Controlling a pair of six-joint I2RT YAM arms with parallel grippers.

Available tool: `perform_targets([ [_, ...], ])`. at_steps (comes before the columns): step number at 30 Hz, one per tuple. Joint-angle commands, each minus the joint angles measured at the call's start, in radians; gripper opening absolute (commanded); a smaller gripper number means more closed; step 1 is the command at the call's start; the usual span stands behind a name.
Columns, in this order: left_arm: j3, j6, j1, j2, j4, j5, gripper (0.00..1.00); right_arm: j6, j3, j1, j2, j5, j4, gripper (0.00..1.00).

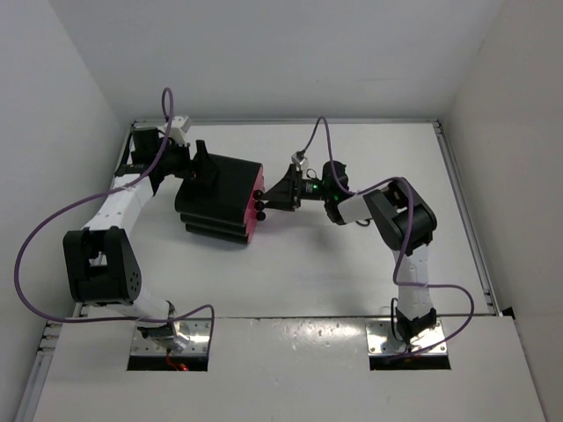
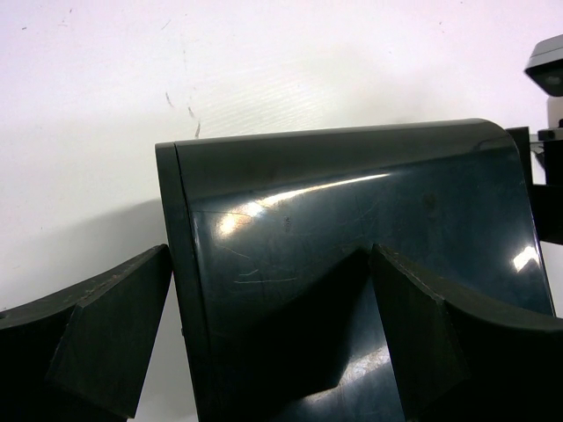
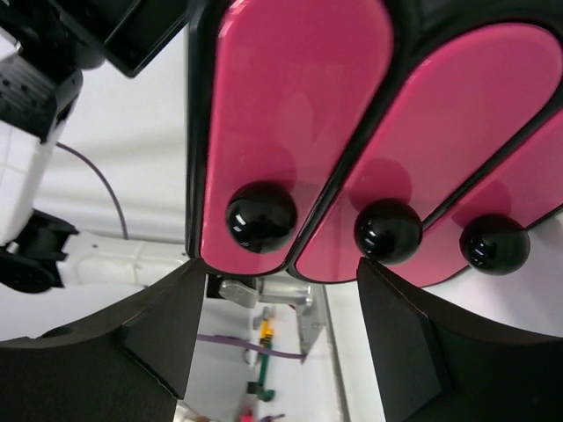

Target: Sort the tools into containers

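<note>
The black drawer unit (image 1: 222, 195) stands upright on the table, its three magenta-pink drawers (image 1: 258, 207) facing right. In the right wrist view the drawers (image 3: 295, 105) are shut, each with a round black knob (image 3: 261, 217). My right gripper (image 1: 273, 197) is open just in front of the knobs, which stand just past its fingertips (image 3: 167, 325), touching none. My left gripper (image 1: 204, 167) is open over the unit's back top edge (image 2: 352, 202): one finger (image 2: 97, 334) lies off the edge, the other on the top. No tools are plainly visible.
White walls close in the table on three sides. Purple cables loop from both arms. Under the drawer unit, the right wrist view shows a metal mount plate (image 3: 303, 303) and small blurred yellow and green bits (image 3: 264, 352) that I cannot identify.
</note>
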Motion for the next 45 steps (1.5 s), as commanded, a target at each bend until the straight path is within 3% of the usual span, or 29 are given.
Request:
perform_targets([
  [1, -0.103, 0.115, -0.018, 0.119, -0.285, -0.136, 0.97, 0.118, 0.046, 0.003, 0.013, 0.010, 0.173, 0.69],
  [5, -0.103, 0.115, -0.018, 0.129, -0.285, -0.136, 0.97, 0.128, 0.069, 0.003, 0.031, 0.019, 0.196, 0.65],
  [10, -0.103, 0.115, -0.018, 0.129, -0.285, -0.136, 0.97, 0.166, 0.093, 0.003, 0.062, 0.019, 0.235, 0.53],
  [23, -0.103, 0.115, -0.018, 0.129, -0.285, -0.145, 0.97, 0.155, 0.144, 0.023, 0.093, 0.019, 0.214, 0.51],
  [29, -0.113, 0.115, -0.018, 0.129, -0.285, -0.145, 0.97, 0.123, 0.133, 0.023, 0.084, 0.019, 0.193, 0.27],
  [35, -0.113, 0.115, -0.018, 0.129, -0.285, -0.155, 0.97, 0.112, 0.060, -0.021, 0.039, 0.007, 0.193, 0.13],
  [45, -0.122, 0.106, -0.018, 0.119, -0.285, -0.155, 1.00, 0.103, -0.086, -0.106, -0.048, -0.036, 0.223, 0.09],
])
